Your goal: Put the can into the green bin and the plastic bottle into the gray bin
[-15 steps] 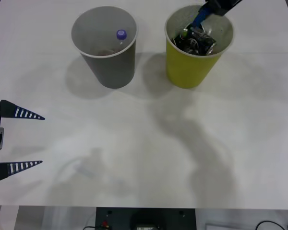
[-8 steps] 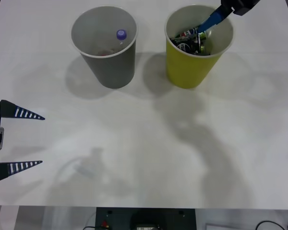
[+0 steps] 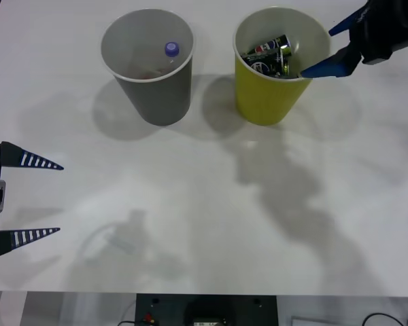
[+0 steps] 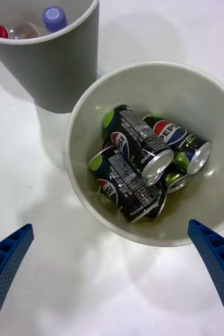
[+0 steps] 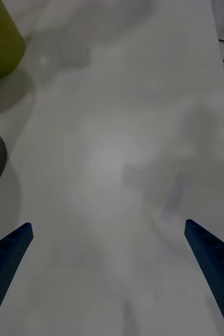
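The right gripper (image 3: 333, 49) hangs just beside the green bin (image 3: 268, 102), on its outer side near the rim, fingers spread wide and holding nothing. The step in hand looks like the retreat after a drop — best done by lifting straight away from the bin with the lower finger kept off the rim, since a nudge there could tip it.

Inside the green bin lie several dark cans (image 4: 138, 142) with green and red-white-blue markings, piled on their sides. Which one is the task's can I cannot tell, but no can lies on the table (image 3: 190, 204).

The gray bin (image 3: 156, 95) stands upright just beside the green one, apart from it. It holds the plastic bottle (image 4: 54, 18), blue-violet cap up, next to something red.

The left gripper (image 3: 27, 198) rests wide open and empty at the table's near left edge — well apart from both bins.
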`<state>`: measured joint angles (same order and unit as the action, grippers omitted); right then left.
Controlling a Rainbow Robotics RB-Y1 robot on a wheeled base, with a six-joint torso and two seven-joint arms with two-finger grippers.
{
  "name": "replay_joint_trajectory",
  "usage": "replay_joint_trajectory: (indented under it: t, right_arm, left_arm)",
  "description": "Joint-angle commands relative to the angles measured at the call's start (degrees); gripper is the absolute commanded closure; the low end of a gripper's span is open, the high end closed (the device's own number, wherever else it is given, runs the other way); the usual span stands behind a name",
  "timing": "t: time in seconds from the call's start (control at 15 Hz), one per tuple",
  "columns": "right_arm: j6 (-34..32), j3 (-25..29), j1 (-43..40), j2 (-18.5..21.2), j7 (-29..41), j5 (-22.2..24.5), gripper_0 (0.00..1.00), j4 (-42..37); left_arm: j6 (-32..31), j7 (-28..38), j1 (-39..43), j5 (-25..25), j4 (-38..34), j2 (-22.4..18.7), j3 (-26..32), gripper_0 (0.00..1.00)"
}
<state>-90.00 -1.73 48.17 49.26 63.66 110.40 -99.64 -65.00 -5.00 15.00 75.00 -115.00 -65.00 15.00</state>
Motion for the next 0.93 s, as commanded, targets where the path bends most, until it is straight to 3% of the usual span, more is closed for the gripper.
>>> replay_joint_trajectory:
  t: [0.07,0.47,0.93]
  right_arm:
    - [0.0,3.3,-6.6,0.1,-1.2,-1.1,0.00,-6.4]
    - [0.0,9.6,-20.1,0.1,-5.2,-3.4,0.00,-17.9]
    - [1.3,15.0,-31.9,0.1,-25.6,-8.3,0.00,-19.3]
  left_arm:
    - [0.0,0.0,0.0,0.0,0.0,0.0,0.0,0.00]
    - [0.0,0.0,0.0,0.0,0.0,0.0,0.0,0.00]
    - [0.0,0.0,0.0,0.0,0.0,0.0,0.0,0.00]
